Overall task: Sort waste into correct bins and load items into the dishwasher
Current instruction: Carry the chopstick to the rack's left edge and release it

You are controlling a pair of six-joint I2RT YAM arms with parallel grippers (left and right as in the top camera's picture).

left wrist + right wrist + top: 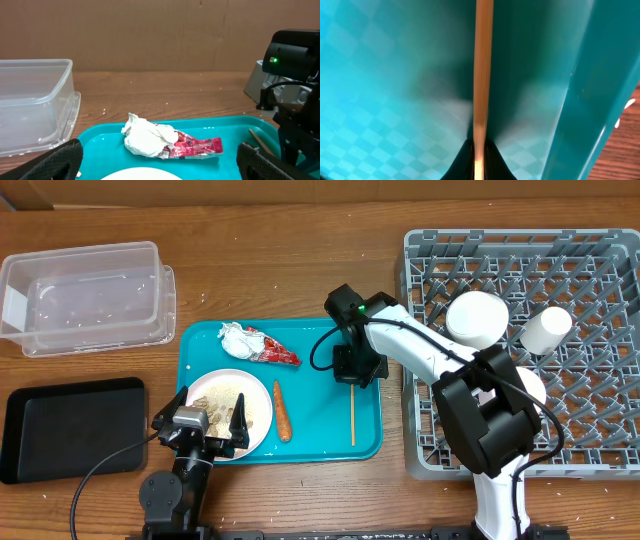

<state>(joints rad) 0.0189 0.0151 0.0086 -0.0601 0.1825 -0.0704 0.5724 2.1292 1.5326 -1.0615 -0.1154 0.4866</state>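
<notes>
On the teal tray (365, 435) lie a crumpled white tissue (236, 338), a red-and-white wrapper (275, 351), a carrot (282, 411), a white plate (262, 402) with rice scraps, and wooden chopsticks (353, 416). My right gripper (356, 376) is down at the chopsticks' far end. In the right wrist view its black fingers (462, 162) pinch the chopsticks (482, 75). My left gripper (203, 418) hovers open over the plate. The tissue (147, 139) and wrapper (197, 147) lie ahead of it. The grey dish rack (430, 450) holds an upturned bowl (478, 318) and a cup (546, 329).
A clear plastic tub (85, 295) stands at the back left and a black tray (70, 428) at the front left. The right arm (420, 345) reaches from the rack side across the teal tray's right edge.
</notes>
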